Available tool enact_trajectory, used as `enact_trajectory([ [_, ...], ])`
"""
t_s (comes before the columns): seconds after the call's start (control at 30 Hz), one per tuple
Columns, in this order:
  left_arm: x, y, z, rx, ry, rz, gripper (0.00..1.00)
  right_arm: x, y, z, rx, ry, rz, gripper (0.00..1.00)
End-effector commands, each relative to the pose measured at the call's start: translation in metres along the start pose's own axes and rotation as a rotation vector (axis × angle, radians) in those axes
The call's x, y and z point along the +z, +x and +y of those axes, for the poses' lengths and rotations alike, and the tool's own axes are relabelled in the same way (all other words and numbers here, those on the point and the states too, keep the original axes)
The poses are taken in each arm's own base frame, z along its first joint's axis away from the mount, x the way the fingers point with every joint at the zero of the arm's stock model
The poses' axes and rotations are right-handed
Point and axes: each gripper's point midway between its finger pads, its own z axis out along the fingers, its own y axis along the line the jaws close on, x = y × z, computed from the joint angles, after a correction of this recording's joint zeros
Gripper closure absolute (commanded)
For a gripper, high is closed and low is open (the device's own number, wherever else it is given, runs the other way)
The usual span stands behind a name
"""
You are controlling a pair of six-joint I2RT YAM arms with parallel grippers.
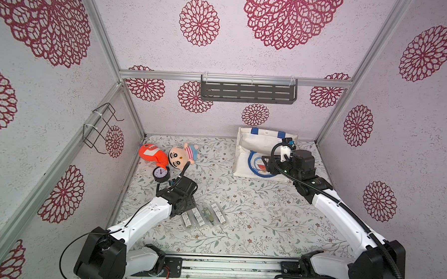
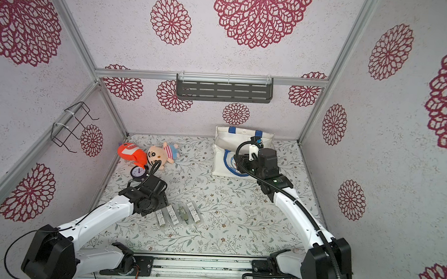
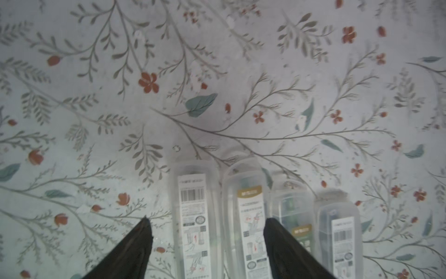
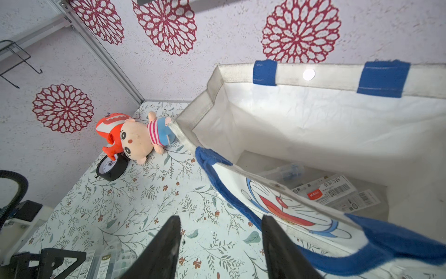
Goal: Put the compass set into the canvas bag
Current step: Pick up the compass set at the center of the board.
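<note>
Several compass sets in clear plastic cases lie side by side on the floral table, near its front. My left gripper hangs open just above them. Its fingers straddle the barcode-label case and the gold-label case, touching neither that I can see. The canvas bag stands open at the back right, with more cases on its bottom. My right gripper is open and empty, high near the bag's printed front.
An orange plush, a doll and a black alarm clock sit at the back left. A wire rack hangs on the left wall, a dark shelf on the back wall.
</note>
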Motion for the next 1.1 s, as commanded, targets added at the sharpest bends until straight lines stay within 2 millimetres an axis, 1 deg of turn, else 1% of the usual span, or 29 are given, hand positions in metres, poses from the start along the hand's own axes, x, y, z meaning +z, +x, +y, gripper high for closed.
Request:
enact_trajectory([
  [0.0, 0.000, 0.007, 0.013, -0.111, -0.034, 0.010, 0.24, -0.010, -0.023, 0.015, -0.034, -0.053, -0.083, 0.43],
  [0.17, 0.010, 0.022, 0.010, -0.127, -0.021, 0.051, 0.27, -0.014, -0.026, 0.018, -0.039, -0.063, -0.092, 0.42],
  [0.23, 0.014, 0.024, 0.000, -0.107, 0.011, 0.056, 0.28, -0.015, -0.026, 0.018, -0.041, -0.063, -0.094, 0.42],
  [0.3, 0.017, 0.027, -0.003, -0.085, 0.000, 0.062, 0.27, -0.015, -0.025, 0.018, -0.040, -0.060, -0.092, 0.42],
  [0.43, 0.024, 0.035, 0.000, -0.064, -0.042, 0.077, 0.29, -0.016, -0.026, 0.016, -0.040, -0.050, -0.095, 0.42],
  [0.6, 0.026, 0.042, 0.004, -0.065, -0.067, 0.079, 0.31, -0.018, -0.028, 0.016, -0.045, -0.045, -0.104, 0.41],
  [0.83, 0.031, 0.054, 0.016, -0.070, -0.098, 0.112, 0.32, -0.017, -0.026, 0.018, -0.042, -0.057, -0.097, 0.40],
  [0.97, 0.028, 0.054, 0.016, -0.067, -0.081, 0.104, 0.32, -0.017, -0.026, 0.018, -0.042, -0.058, -0.095, 0.40],
  [1.07, 0.024, 0.050, 0.015, -0.061, -0.063, 0.084, 0.31, -0.017, -0.026, 0.018, -0.042, -0.059, -0.094, 0.40],
])
